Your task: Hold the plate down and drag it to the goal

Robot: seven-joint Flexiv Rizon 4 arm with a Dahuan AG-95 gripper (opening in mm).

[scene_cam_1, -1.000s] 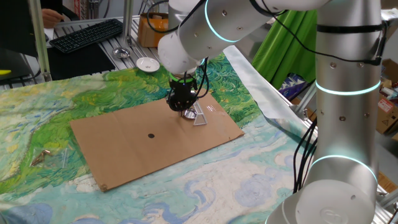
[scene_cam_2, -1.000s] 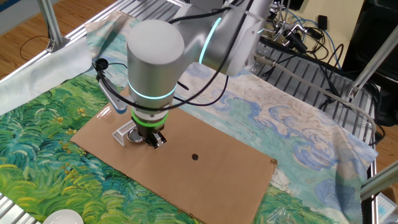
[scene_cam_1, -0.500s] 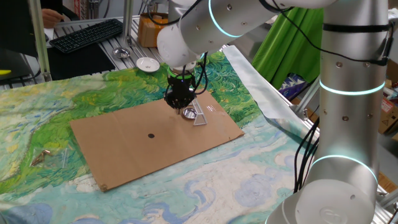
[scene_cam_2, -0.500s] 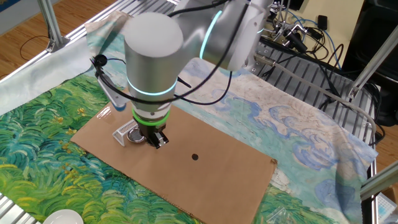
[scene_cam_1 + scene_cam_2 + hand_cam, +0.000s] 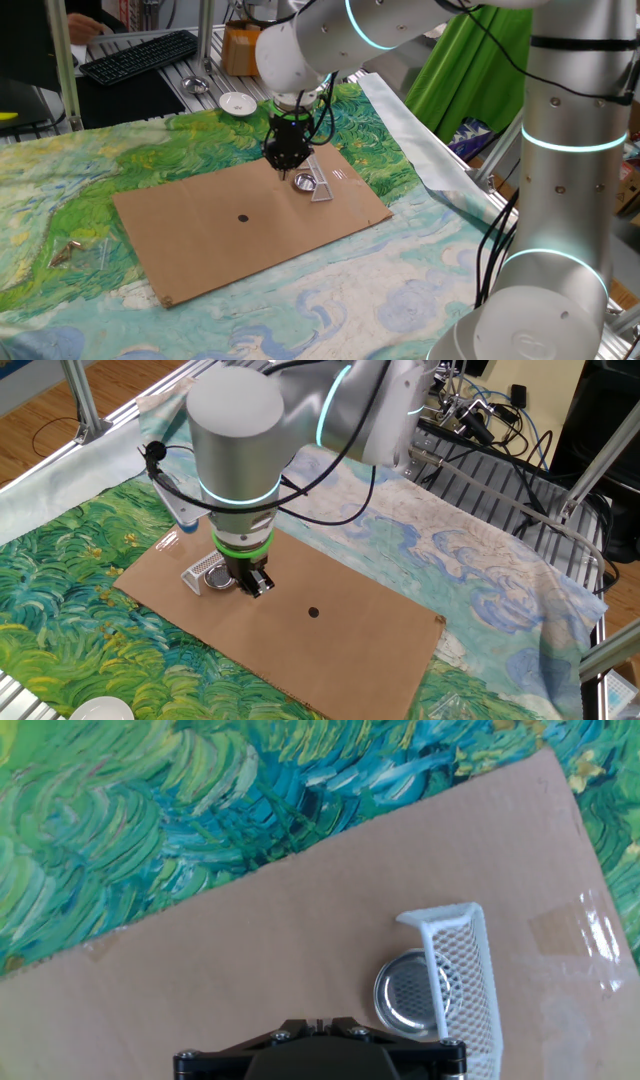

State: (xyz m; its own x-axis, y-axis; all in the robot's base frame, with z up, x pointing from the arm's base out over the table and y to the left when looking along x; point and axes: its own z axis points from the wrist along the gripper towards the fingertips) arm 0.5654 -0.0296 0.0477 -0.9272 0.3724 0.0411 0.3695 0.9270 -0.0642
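Claw: the claw [image 5: 287, 168] hangs pointing down with its fingers pressed together, nothing held, clear of the cardboard [image 5: 200, 235].
Plate: the plate [image 5: 410, 995] lies just beside the claw, tucked against the goal [image 5: 462, 970].
Relation: plate sits between claw and goal, already touching the frame.

We see one silver arm with glowing cyan rings; it bends over from its tall column and reaches down. The wrist is vertical, so the black gripper [image 5: 285, 163] points straight down. In the other fixed view the gripper [image 5: 252, 582] hangs under a green ring, its two fingers pressed together with nothing between them. In the hand view only its black body [image 5: 320, 1052] shows.
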